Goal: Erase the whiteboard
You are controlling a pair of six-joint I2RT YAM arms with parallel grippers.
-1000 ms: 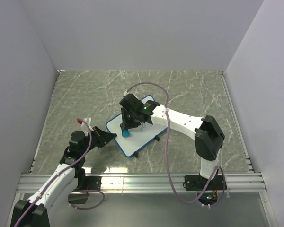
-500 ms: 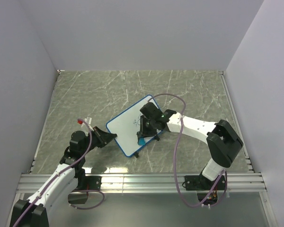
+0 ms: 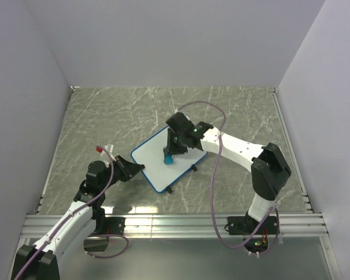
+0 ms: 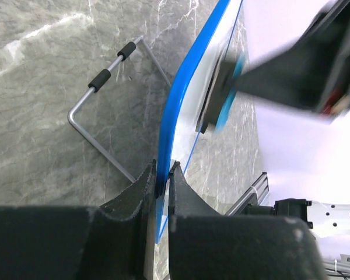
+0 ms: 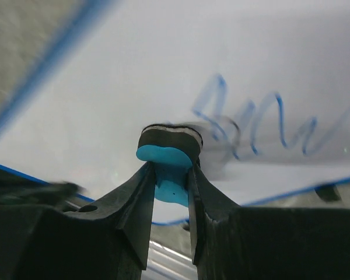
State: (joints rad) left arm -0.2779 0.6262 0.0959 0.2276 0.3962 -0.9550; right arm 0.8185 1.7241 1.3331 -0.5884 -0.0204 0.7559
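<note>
The whiteboard, white with a blue frame, lies tilted at the table's middle. My left gripper is shut on its near left edge; the left wrist view shows the blue frame pinched between the jaws. My right gripper is shut on a small blue eraser with a black felt face and presses it on the board. In the right wrist view the eraser sits just left of a blue scribble on the whiteboard.
The board's bent wire stand with black sleeves rests on the marble table under the board. Grey walls close in the left, back and right. An aluminium rail runs along the near edge.
My right gripper has swept the eraser over the board: from the left part toward the near right edge, then back up to the middle. The board shifted slightly. The left arm has not moved.
</note>
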